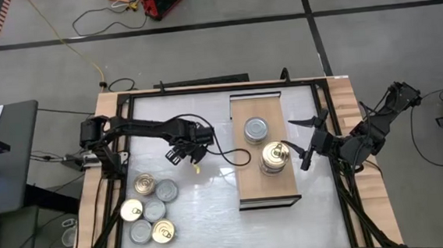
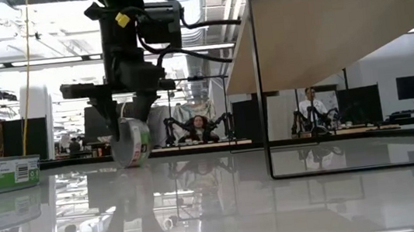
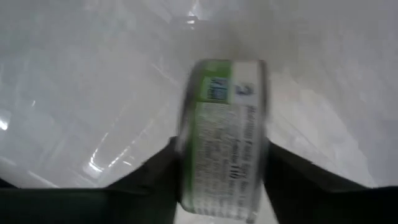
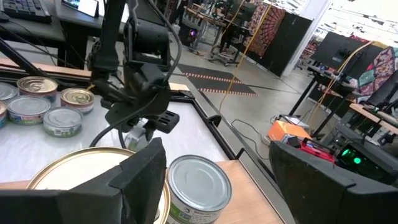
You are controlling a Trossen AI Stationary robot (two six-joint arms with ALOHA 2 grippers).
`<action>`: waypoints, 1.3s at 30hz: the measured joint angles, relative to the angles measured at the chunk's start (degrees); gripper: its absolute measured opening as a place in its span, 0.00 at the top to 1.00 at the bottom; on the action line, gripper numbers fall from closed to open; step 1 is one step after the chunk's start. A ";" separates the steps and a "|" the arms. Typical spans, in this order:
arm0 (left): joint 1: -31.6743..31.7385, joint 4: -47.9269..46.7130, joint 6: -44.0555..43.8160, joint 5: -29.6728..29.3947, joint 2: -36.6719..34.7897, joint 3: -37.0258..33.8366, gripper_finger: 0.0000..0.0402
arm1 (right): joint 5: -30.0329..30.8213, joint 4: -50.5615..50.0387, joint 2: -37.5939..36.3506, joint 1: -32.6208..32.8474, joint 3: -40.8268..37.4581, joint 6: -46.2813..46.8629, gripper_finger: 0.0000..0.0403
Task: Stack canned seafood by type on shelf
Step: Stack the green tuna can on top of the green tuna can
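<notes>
Left wrist view: the left hand [image 3: 221,180] has its two fingers against a green-labelled tin [image 3: 224,137] turned on its edge, the tin sitting between them and pinched. In the low view that tin [image 2: 130,143] rests its rim on the desk [image 2: 279,201], left of the shelf [image 1: 264,148]. The right hand [image 1: 301,146] hangs spread wide just beside the gold-lidded stack [image 1: 274,156] on the shelf, not touching it. A silver-lidded tin [image 1: 255,129] stands behind that stack. Six more tins [image 1: 148,210] cluster on the desk well left of the shelf.

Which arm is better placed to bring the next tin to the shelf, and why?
Left. The left gripper already has a green-labelled tin between its fingers; the right gripper stands open and empty at the shelf.
</notes>
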 joint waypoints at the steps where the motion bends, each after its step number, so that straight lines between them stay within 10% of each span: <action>1: -0.28 -0.05 -0.47 0.00 0.00 0.00 0.60 | 0.00 0.00 0.00 0.00 0.00 0.02 0.23; 23: -2.99 -12.72 -28.42 4.76 -11.12 9.18 0.68 | 1.18 -1.96 -0.54 0.17 -0.04 0.59 0.23; 39: 7.58 41.92 -67.71 23.66 -19.14 9.22 0.67 | -0.04 -1.98 -1.18 -2.18 -0.02 1.86 0.23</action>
